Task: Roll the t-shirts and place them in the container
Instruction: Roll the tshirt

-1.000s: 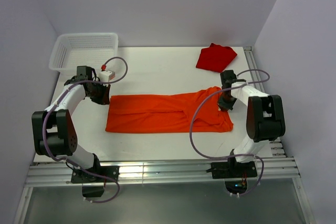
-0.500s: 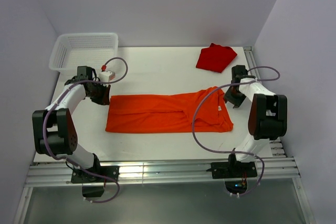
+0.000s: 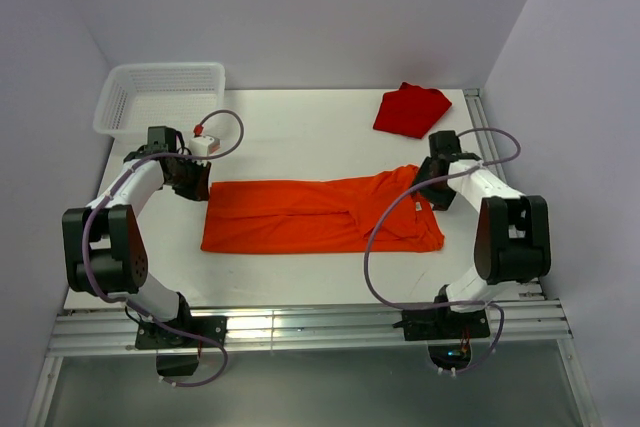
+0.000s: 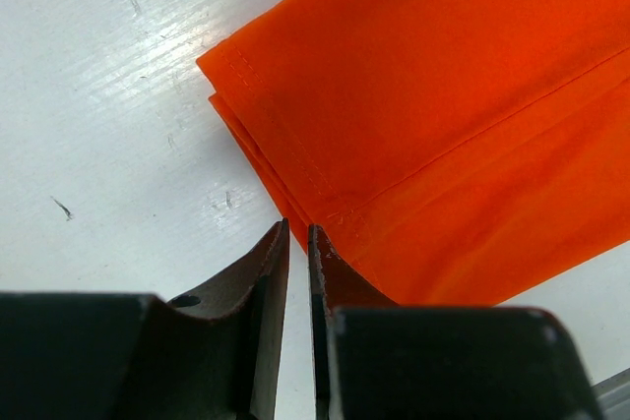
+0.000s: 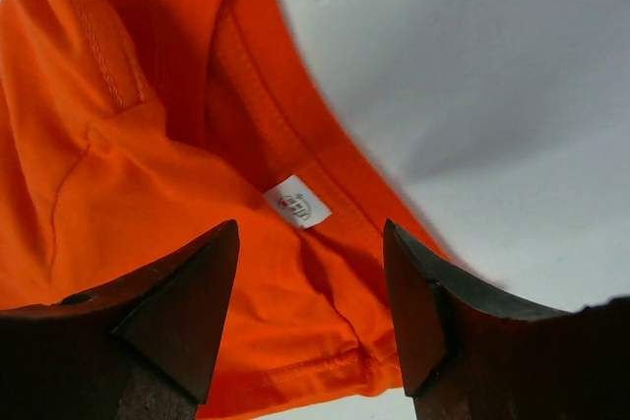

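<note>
Over the collar of the orange t-shirt (image 3: 300,215), my right gripper (image 5: 310,227) stands wide, released; my left gripper (image 4: 298,229) is a slit at its hem, hold unclear.

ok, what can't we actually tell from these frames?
- Left wrist view: the left gripper sits nearly closed at the hem of the orange t-shirt. Its own tips hide whether cloth is pinched.
- Top view: that same grip is covered by the left arm's wrist.
- Right wrist view: the print on the neck label is too small to read.
- Top view: the red t-shirt is a bunched heap, with folds too small to make out.
</note>
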You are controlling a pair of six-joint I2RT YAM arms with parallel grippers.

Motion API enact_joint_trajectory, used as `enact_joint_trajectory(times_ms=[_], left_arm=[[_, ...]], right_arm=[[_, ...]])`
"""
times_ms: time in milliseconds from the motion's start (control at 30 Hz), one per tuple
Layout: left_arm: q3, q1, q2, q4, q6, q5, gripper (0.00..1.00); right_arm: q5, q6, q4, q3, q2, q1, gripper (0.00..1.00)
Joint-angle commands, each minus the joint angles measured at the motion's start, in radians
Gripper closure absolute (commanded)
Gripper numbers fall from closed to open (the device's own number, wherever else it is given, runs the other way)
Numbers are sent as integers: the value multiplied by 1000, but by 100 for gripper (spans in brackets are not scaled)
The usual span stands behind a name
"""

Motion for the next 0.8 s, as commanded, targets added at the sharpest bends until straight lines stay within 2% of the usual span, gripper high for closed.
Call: enact_joint_trajectory(times_ms=[0, 133, 233, 333, 367, 467, 767], left_arm=[[11, 2, -22, 2, 18, 30, 80], [5, 2, -31, 2, 26, 19, 81], [5, 2, -38, -1, 26, 19, 81], [8, 2, -36, -4, 23, 24, 81], [11, 2, -36, -5, 20, 24, 81], [18, 2, -33, -7, 17, 25, 80], [33, 2, -4, -5, 8, 11, 80]], right_arm=[[45, 0, -25, 43, 62, 61, 33], [82, 10, -50, 72, 124, 86, 34], [92, 8, -56, 80, 164, 89, 40], [104, 2, -70, 90, 185, 87, 58], [108, 0, -76, 92, 196, 87, 72], [116, -4, -79, 101, 213, 84, 89], [177, -38, -136, 196, 263, 12, 91]])
